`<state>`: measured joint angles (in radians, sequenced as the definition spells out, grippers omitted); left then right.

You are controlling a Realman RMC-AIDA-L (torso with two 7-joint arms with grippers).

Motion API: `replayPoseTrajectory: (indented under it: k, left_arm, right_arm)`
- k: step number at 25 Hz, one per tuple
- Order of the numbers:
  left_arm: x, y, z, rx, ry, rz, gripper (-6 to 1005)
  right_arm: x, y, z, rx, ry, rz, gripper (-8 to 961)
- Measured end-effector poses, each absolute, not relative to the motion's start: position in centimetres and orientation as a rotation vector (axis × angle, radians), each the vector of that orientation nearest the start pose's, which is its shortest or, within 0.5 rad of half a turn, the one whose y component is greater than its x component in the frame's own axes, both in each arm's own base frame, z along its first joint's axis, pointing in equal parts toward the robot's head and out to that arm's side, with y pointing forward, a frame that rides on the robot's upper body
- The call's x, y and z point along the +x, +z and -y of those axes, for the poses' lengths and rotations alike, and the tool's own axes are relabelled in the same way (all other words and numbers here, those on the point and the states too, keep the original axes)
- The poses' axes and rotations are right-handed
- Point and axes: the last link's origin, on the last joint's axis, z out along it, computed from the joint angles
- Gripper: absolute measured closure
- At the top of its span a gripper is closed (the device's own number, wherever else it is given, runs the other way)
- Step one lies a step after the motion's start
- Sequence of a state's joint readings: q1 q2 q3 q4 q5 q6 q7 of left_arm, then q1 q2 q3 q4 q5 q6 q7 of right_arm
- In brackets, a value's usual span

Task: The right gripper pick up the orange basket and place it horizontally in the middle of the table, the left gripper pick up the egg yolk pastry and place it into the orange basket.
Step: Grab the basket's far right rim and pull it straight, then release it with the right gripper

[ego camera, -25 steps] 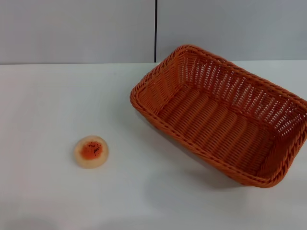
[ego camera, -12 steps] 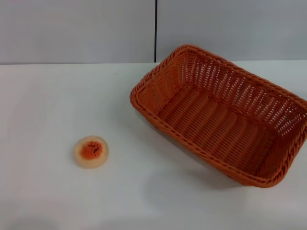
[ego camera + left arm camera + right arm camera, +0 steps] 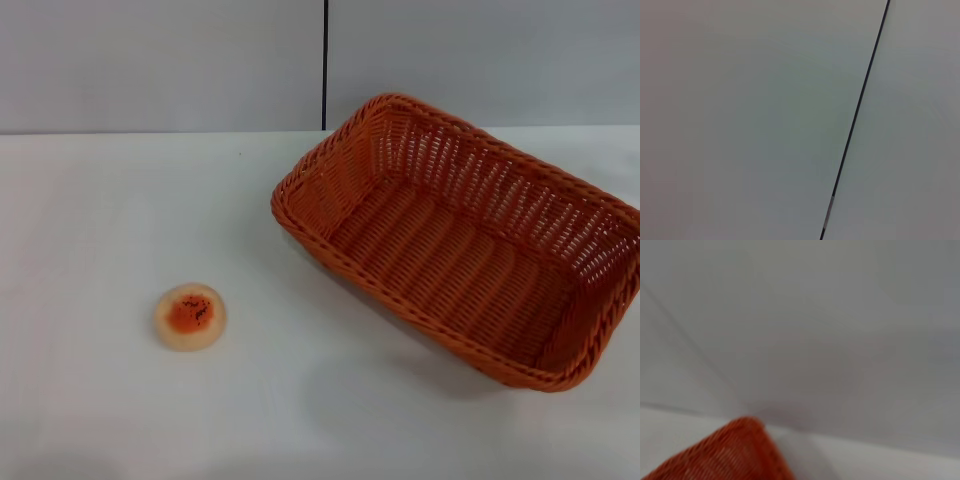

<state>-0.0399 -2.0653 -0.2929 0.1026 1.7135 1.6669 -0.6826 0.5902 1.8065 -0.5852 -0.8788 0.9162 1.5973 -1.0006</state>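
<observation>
The orange basket lies on the right half of the white table, set at a slant with its near right corner running toward the picture's right edge. One blurred corner of the orange basket shows in the right wrist view. The egg yolk pastry, a small pale dome with an orange-red centre, rests on the table at the left front, well apart from the basket. Neither gripper shows in any view.
A grey wall with a dark vertical seam stands behind the table's far edge. The left wrist view holds only that grey wall and its seam.
</observation>
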Motion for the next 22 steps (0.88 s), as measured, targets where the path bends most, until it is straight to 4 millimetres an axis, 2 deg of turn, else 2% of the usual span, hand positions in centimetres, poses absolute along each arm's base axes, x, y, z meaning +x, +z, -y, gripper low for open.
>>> replayPoseTrajectory:
  k: [5,6,7,11,14,16,22]
  left_arm:
    - [-41.2,5.9,-14.9,-1.294,-0.915,0.730,247]
    - [-41.2,5.7,-14.7,-1.296,-0.917,0.736,247]
    - [-41.2,5.7,-14.7,-1.296,-0.917,0.736,248]
    - [-41.2,5.6,-14.3,-1.295,-0.916,0.744,249]
    - [-41.2,5.5,-14.3,-1.300,-0.916,0.746,250]
    - [-41.2,5.5,-14.3,-1.304,-0.917,0.746,251]
    - [-41.2,5.6,-14.4,-1.306,-0.917,0.742,252]
  right_arm:
    - [27.9,13.3,-38.8,-2.446,0.248,-1.316,130]
    - [27.5,12.3,-39.0,-2.472,0.226,-1.328,130]
    - [27.5,12.3,-39.0,-2.472,0.226,-1.328,130]
    - [27.0,9.5,-39.0,-2.532,0.210,-1.331,131]
    - [26.9,8.7,-39.1,-2.539,0.201,-1.324,131]
    - [26.9,7.2,-39.2,-2.533,0.184,-1.320,131]
    - [27.2,5.6,-39.3,-2.504,0.168,-1.321,132]
